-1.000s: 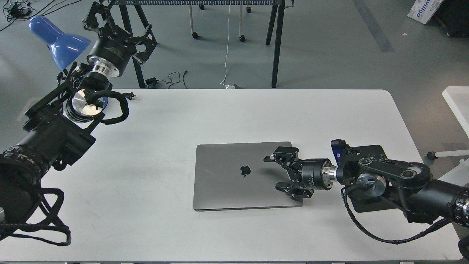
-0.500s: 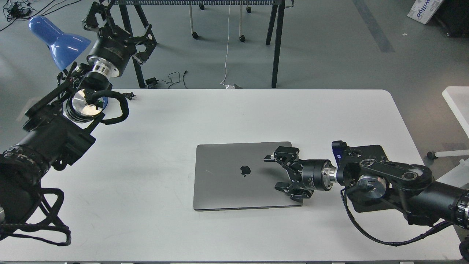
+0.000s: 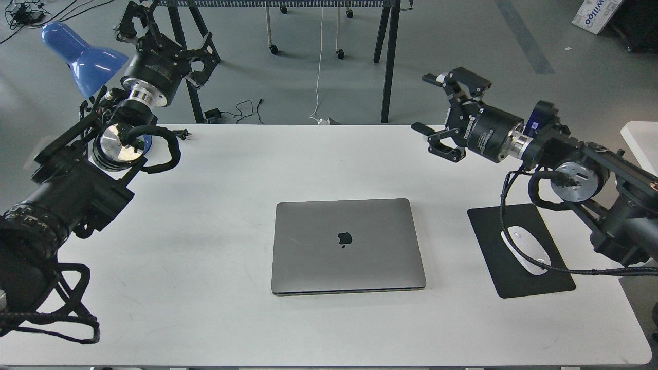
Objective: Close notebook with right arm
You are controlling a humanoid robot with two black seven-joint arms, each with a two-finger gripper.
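- Notebook (image 3: 348,245) – centre of frame, slightly low, flat on white table (image 3: 216,288). Lid down, apple logo up. Looks fully shut; task reads as done.
- Right gripper (image 3: 441,114) – upper right of frame, raised above table's far edge, well apart from notebook. Fingers spread, nothing between them.
- Left gripper (image 3: 167,38) – upper left, off table, by blue lamp (image 3: 77,54). Fingers look apart, holding nothing.
- Handling (judgement): slim metal shell, stiff, prob. moderately heavy, smooth = slippery for pads. Screen under lid fragile, so press w/ flat contact only, light force.
- Where to touch, if lid needed reseating: near front edge mid-span, push down, not pinch. Avoid corners.
- Mouse pad (image 3: 514,257) w/ white mouse (image 3: 525,253) – right of notebook, apart; my cable hangs over it.
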